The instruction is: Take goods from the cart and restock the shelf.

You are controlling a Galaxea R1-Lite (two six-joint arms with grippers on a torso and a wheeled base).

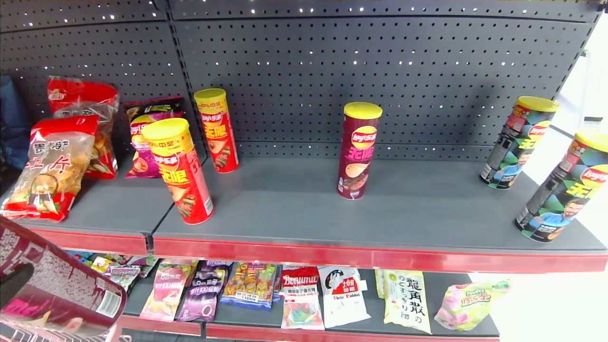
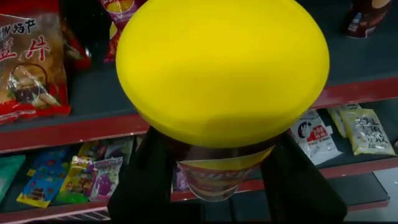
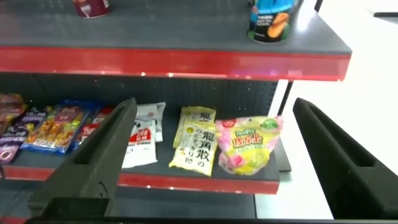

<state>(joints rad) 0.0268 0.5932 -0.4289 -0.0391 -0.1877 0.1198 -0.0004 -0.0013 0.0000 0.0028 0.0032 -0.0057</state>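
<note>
In the head view, the held can (image 1: 52, 285), maroon and tilted, is seen low and well to the left of the standing maroon can (image 1: 357, 152) on the upper shelf (image 1: 294, 209). The carry-to-shelf step is judged to be in hand. Bare board lies on both sides of that standing can, so a lift and an upright set-down beside it are called for. Red cans (image 1: 183, 175) and snack bags (image 1: 52, 166) are stocked left of it, dark cans (image 1: 517, 142) right of it, and flat sweet packets (image 1: 304, 297) on the tier below it. A pink cart rim (image 1: 14, 331) shows beneath the held can; its load cannot be told.

In the left wrist view, the yellow lid (image 2: 222, 68) is faced, and the can's body is pinched by the left gripper (image 2: 221, 183).

In the right wrist view, the right gripper (image 3: 217, 162) is seen with jaws spread and nothing between them, facing the tier below the standing maroon can.
</note>
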